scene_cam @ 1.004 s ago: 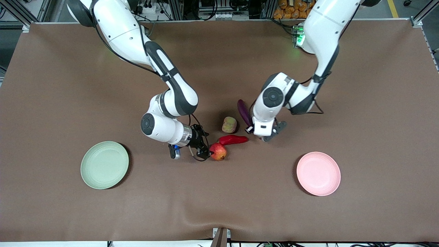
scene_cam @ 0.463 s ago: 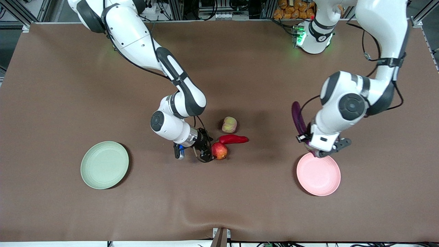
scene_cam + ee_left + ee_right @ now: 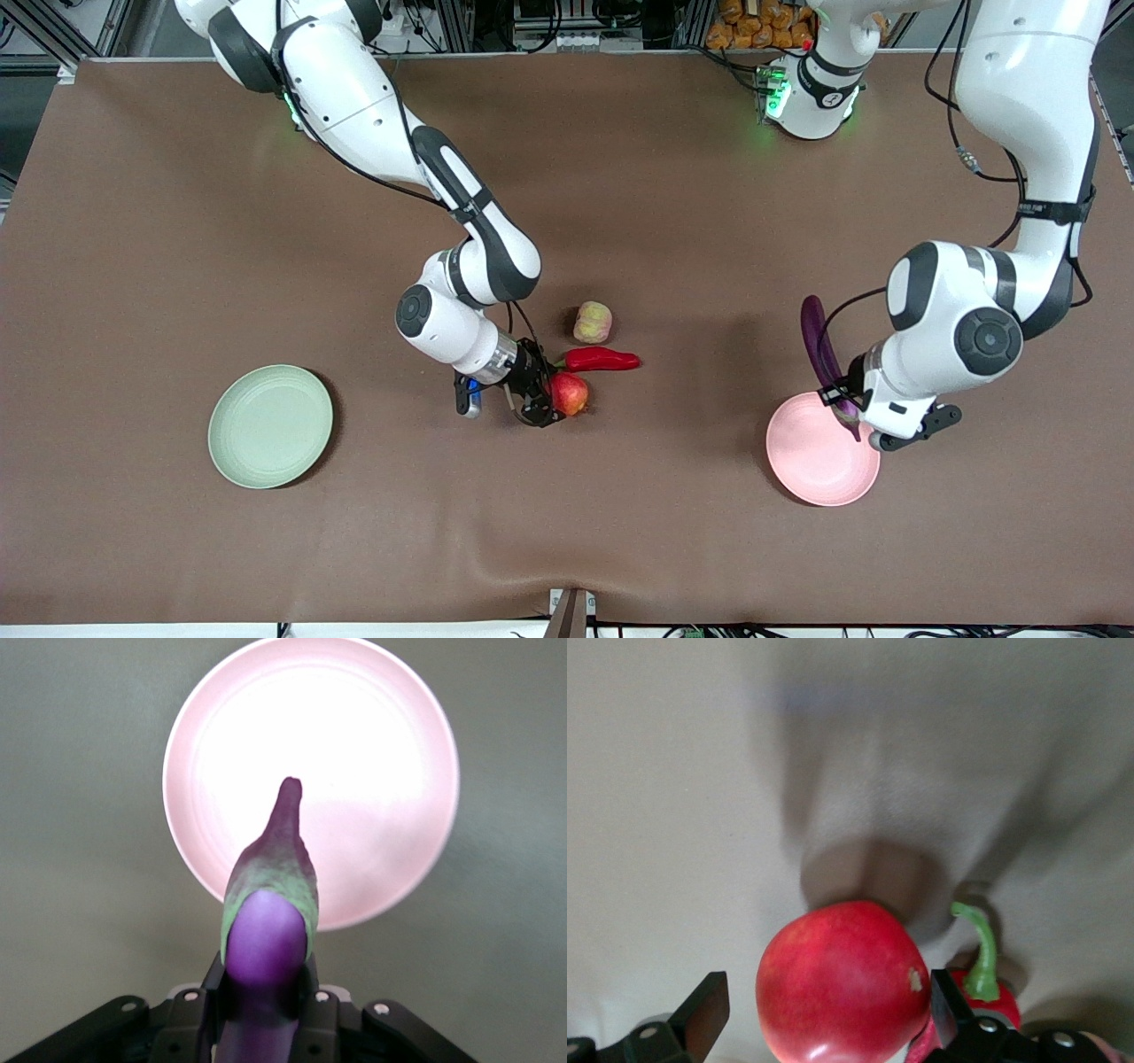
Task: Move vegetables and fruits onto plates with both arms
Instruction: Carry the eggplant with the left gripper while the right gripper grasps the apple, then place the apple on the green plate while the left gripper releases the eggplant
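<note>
Wide stretches of the brown cloth-covered bench (image 3: 177, 221) lie bare toward both arms' ends, and the produce is bunched at its middle. The round pale green plastic plate (image 3: 270, 426) at the right arm's end holds nothing. The round pale pink plastic plate (image 3: 822, 449) at the left arm's end is also bare inside. The left claw (image 3: 852, 424), clamped on the long glossy purple eggplant (image 3: 819, 341), hangs over that plate's rim, having travelled there from the middle during the last second. The right claw (image 3: 542, 396) has its fingers (image 3: 704, 1014) apart on either side of the round red apple (image 3: 570, 392), having closed in on it. The shiny red chili pepper (image 3: 601, 359) touches the apple; the lumpy pale yellow-pink round fruit (image 3: 593, 322) sits just farther from the front camera.
</note>
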Tool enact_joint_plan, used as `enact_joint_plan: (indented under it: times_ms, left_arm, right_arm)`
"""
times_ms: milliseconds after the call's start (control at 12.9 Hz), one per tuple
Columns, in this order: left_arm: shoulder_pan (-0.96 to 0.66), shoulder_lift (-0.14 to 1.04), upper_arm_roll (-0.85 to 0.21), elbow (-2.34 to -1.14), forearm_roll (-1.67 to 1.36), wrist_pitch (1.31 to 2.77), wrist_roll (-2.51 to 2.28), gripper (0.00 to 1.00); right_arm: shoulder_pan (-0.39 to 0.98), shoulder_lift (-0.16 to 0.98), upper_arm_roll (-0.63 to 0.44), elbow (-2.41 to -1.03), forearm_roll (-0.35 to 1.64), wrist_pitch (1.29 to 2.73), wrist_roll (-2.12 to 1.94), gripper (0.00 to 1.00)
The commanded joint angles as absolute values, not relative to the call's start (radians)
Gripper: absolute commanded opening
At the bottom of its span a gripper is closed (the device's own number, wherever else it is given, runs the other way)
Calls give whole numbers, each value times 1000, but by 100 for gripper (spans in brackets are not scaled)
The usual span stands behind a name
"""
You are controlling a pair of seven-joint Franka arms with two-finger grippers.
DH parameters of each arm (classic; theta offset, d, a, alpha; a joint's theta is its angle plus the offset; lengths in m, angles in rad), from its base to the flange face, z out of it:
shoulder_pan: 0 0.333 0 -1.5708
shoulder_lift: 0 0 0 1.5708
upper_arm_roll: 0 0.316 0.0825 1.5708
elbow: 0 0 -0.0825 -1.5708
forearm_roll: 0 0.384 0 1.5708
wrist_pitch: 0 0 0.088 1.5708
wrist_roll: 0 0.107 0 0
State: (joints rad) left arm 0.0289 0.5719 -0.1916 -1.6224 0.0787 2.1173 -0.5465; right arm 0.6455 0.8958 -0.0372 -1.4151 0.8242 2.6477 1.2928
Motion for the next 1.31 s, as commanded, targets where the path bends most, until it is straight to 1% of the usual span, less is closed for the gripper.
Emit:
enact_joint_plan:
  times_ms: [0,232,309,386,463,541,618,695,772,850,927,1004,1081,1159,1236]
  left_arm:
    - [81,676,-202,-1514,97,2111,-464,0]
    - [92,739,-172,-1454,104,2138,-449,0]
    - [92,771,-167,-1416,97,2164,-483,0]
    - [91,803,-166,-1382,97,2167,-529,0]
    - [91,821,-166,-1376,97,2171,-550,0]
    - [89,825,-166,-1373,97,2184,-561,0]
    - [90,825,-166,-1373,95,2204,-575,0]
    - [92,827,-167,-1374,94,2204,-575,0]
    - [89,834,-167,-1374,94,2207,-575,0]
    - [84,838,-167,-1373,95,2209,-575,0]
    - [81,839,-166,-1373,95,2217,-572,2]
    - [81,839,-167,-1373,95,2223,-574,27]
    - [78,838,-167,-1374,95,2223,-572,70]
    - [80,835,-172,-1374,95,2223,-574,100]
    - [77,827,-179,-1374,94,2221,-583,100]
  right_arm:
    - [669,943,-48,-1355,854,2663,1315,100]
    - [692,960,-48,-1356,853,2686,1315,100]
    - [696,960,-48,-1359,851,2701,1315,100]
    - [699,960,-48,-1359,851,2703,1315,89]
    - [699,956,-49,-1359,850,2701,1315,59]
    - [696,936,-54,-1362,844,2701,1313,34]
    - [689,908,-57,-1376,838,2692,1310,19]
    - [680,835,-95,-1414,835,2631,1307,17]
    - [680,801,-147,-1414,831,2531,1305,17]
    - [681,763,-205,-1413,831,2408,1296,17]
    - [680,726,-259,-1413,825,2284,1272,16]
    - [677,691,-311,-1416,818,2164,1199,14]
    - [675,664,-366,-1420,818,2029,1090,9]
    - [673,648,-435,-1431,816,1906,978,5]
    - [678,635,-510,-1448,810,1822,874,0]
